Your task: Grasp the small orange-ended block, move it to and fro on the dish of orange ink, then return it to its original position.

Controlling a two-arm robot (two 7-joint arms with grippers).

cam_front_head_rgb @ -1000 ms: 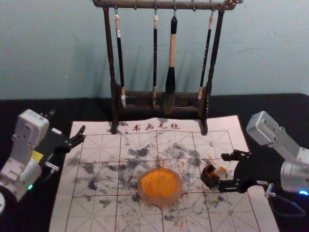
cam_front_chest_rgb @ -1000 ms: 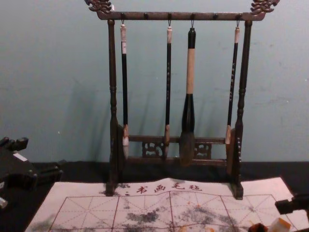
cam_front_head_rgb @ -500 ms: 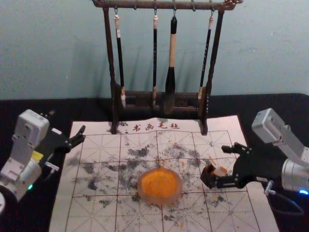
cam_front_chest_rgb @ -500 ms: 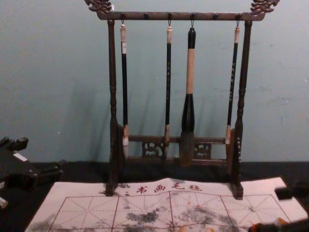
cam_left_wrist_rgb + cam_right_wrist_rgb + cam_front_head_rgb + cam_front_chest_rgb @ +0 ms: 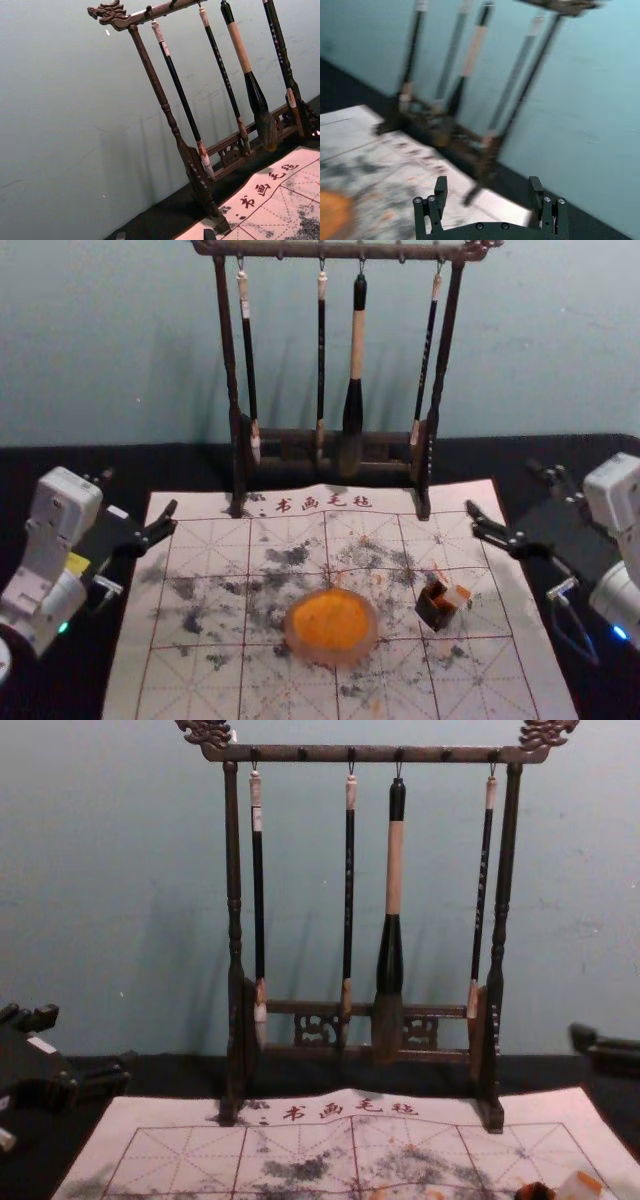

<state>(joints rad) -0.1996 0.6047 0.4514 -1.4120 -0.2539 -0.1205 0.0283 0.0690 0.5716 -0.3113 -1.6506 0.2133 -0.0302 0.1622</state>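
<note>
The small pale block with an orange end (image 5: 457, 596) rests on the mat, right up against a dark block with orange inside its edge (image 5: 435, 608). To their left lies the round dish of orange ink (image 5: 331, 626). My right gripper (image 5: 503, 487) is raised behind and to the right of the blocks, open and holding nothing; its two fingers stand wide apart in the right wrist view (image 5: 488, 183). Parked at the left, my left gripper (image 5: 140, 492) is open and empty. In the chest view the pale block (image 5: 578, 1187) appears at the bottom right.
A dark wooden rack (image 5: 430, 455) with several hanging brushes stands at the mat's back edge, to the left of my right gripper. The ink-stained paper mat (image 5: 200, 680) covers the middle of the black table (image 5: 60, 465).
My right gripper has gone from around the pale block, moving up, back and to the right. The blocks stay on the mat, and the left arm has not moved.
</note>
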